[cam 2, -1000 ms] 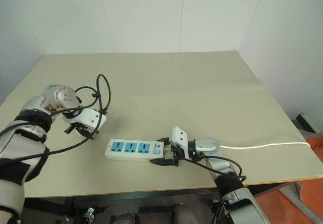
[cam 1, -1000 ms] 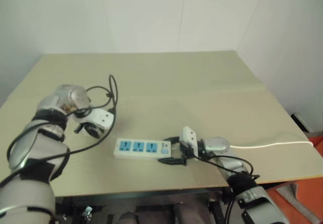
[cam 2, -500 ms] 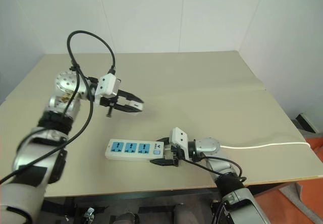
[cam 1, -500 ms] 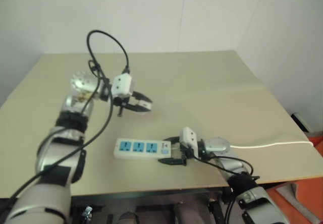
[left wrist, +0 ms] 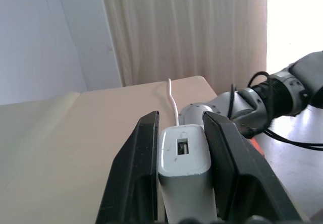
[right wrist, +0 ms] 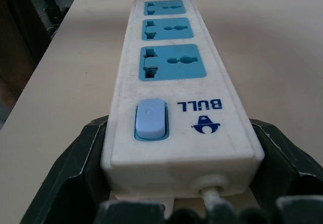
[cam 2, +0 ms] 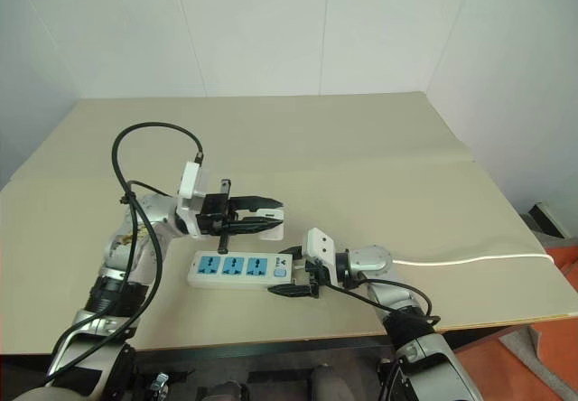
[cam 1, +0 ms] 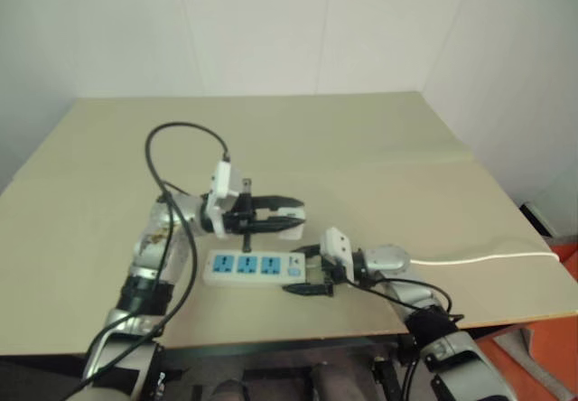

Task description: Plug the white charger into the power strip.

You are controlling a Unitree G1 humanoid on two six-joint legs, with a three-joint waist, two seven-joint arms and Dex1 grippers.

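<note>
A: Left side first. What's the left gripper (cam 2: 271, 218) doing?

B: Clenched on the white charger (cam 2: 268, 229). In the left wrist view the charger (left wrist: 184, 156) sits squeezed between both black fingers (left wrist: 144, 158), its slotted end face in plain view. The arm hangs above the table (cam 2: 361, 148), gripper about level, tips pointing toward 3 o'clock.

A: Where is that against the strip?

B: In the head views the charger appears just above the power strip (cam 2: 239, 269), roughly over the socket nearest the switch end. Apart, not plugged in. Can't tell which way the prongs face.

A: And the strip itself?

B: Flat on the table near the front edge, long axis running 9 to 3. Three blue sockets in a row, then a pale blue switch (right wrist: 150, 118) at the 3 o'clock end. All sockets empty.

A: Right side?

B: Right gripper (cam 2: 293, 281) grasps the strip's switch end, one finger on each long side; the right wrist view shows both dark fingers (right wrist: 75, 168) against the casing (right wrist: 174, 77). Thin white cord (cam 2: 470, 258) leaves that end and runs toward 3 o'clock, off the table's edge.
</note>
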